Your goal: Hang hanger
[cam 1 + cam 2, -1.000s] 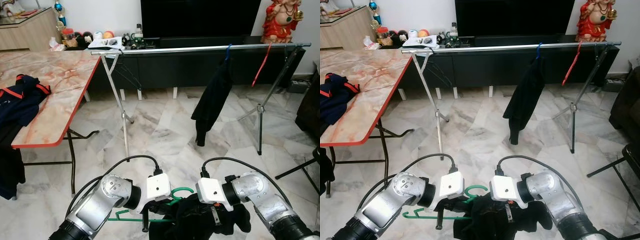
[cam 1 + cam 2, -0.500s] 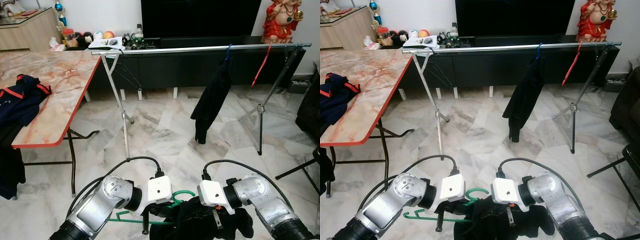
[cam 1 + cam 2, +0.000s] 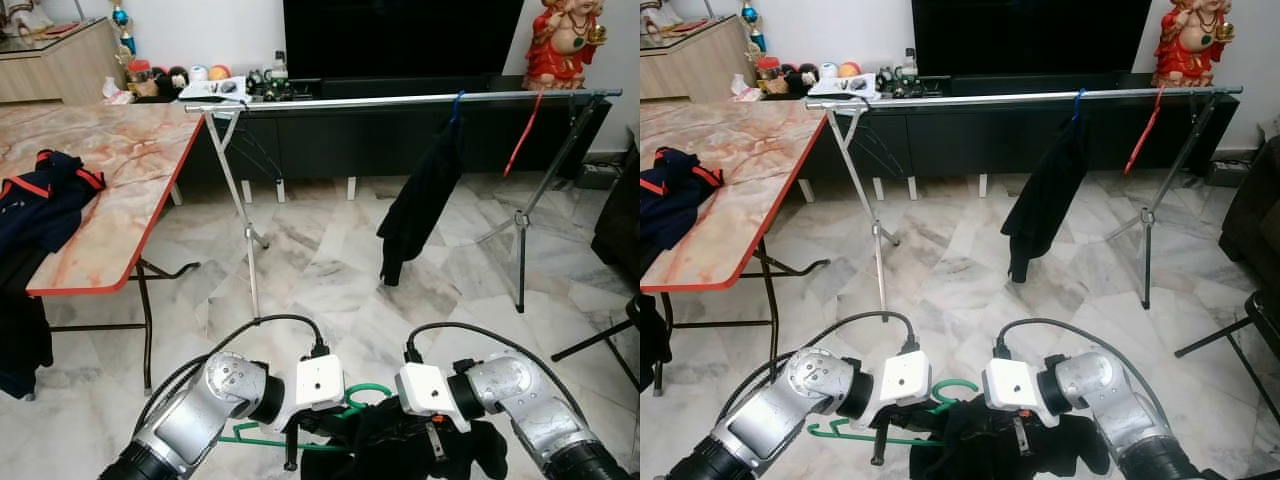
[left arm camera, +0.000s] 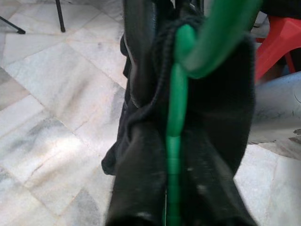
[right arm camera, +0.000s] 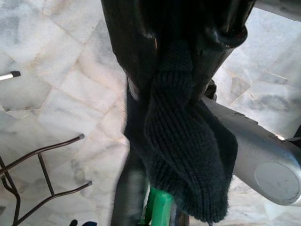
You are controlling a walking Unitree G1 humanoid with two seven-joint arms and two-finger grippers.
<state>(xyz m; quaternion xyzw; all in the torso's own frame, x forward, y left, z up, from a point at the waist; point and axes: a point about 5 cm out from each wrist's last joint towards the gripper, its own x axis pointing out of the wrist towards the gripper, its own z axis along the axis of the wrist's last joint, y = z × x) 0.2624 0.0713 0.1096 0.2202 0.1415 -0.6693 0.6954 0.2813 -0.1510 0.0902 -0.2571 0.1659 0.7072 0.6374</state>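
Observation:
Low in front of me, both grippers hold a green hanger (image 3: 366, 392) with a black knit garment (image 3: 400, 452) draped on it. My left gripper (image 3: 298, 442) is shut on the green hanger (image 4: 174, 122), with black cloth bunched against its fingers (image 4: 137, 52). From the other side my right gripper (image 3: 432, 440) is shut on the black garment (image 5: 187, 155), and a bit of the green hanger (image 5: 157, 210) shows beneath the cloth. Ahead stands a long metal clothes rail (image 3: 380, 101) on folding legs.
On the rail hang a black garment (image 3: 418, 195) on a blue hanger and a bare red hanger (image 3: 522, 135). A marble-topped table (image 3: 120, 170) with dark clothes (image 3: 40, 195) stands at the left. A black TV cabinet (image 3: 330, 135) lies behind the rail. Marble floor between.
The whole picture has shifted slightly with the camera. Both grippers keep their hold on the hanger and garment and sit a little lower in view.

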